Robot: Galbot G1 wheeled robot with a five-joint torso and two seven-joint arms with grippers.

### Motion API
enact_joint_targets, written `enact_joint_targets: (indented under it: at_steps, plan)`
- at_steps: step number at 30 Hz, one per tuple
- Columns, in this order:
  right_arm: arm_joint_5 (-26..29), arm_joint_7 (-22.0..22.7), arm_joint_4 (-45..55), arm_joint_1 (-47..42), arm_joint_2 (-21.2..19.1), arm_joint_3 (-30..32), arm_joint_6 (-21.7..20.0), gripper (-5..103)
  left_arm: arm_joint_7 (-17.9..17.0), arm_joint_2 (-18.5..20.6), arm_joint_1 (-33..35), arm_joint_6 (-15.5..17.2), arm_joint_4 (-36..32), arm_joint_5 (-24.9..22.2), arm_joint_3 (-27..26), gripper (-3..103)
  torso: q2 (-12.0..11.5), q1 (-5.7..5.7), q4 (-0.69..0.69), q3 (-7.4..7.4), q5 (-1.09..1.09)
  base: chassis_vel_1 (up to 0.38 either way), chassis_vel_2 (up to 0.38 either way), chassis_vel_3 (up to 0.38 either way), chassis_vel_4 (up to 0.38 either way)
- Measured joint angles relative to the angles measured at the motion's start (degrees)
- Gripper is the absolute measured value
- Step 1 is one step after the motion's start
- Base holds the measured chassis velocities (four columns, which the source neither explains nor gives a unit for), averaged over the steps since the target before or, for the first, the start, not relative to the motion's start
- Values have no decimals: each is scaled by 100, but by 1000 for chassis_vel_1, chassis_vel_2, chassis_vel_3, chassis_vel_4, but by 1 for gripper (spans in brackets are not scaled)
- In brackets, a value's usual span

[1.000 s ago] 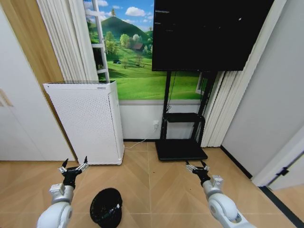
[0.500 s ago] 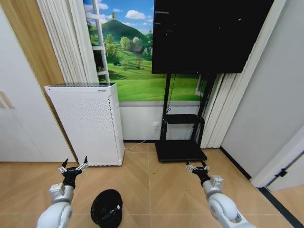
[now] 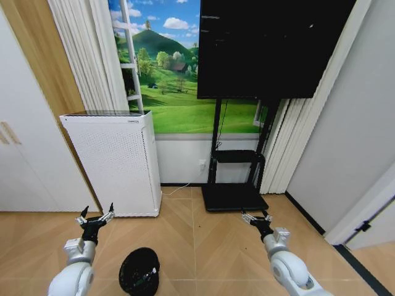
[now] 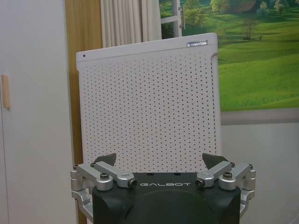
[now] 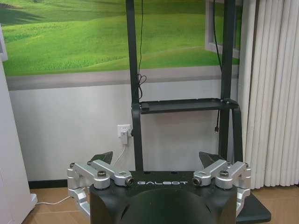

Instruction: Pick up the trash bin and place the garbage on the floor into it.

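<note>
Ahead, open wooden floor (image 3: 203,246) runs to the wall, hemmed by the white perforated appliance (image 3: 114,163) and the screen stand (image 3: 234,185).
Both claws hang spread and empty: left claw (image 3: 95,217), right claw (image 3: 255,216). Low between the arms, nearer the left one, the trash bin (image 3: 139,271) stands on the floor.
</note>
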Motion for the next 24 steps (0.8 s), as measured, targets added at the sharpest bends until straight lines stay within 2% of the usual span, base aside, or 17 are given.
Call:
enact_joint_targets:
  at_steps: [6, 16, 24]
  plan:
    - [0, 0, 0, 0, 0, 0, 0, 100, 0, 0, 0, 0, 0, 0, 0, 100, 110, 41, 0, 69, 0, 0, 0, 0, 0]
    - [0, 0, 0, 0, 0, 0, 0, 100, 0, 0, 0, 0, 0, 0, 0, 100, 108, 44, 1, 72, 0, 21, -17, -15, 16]
    - [0, 0, 0, 0, 0, 0, 0, 100, 0, 0, 0, 0, 0, 0, 0, 100, 90, 34, 0, 59, 0, 141, -147, -156, 153]
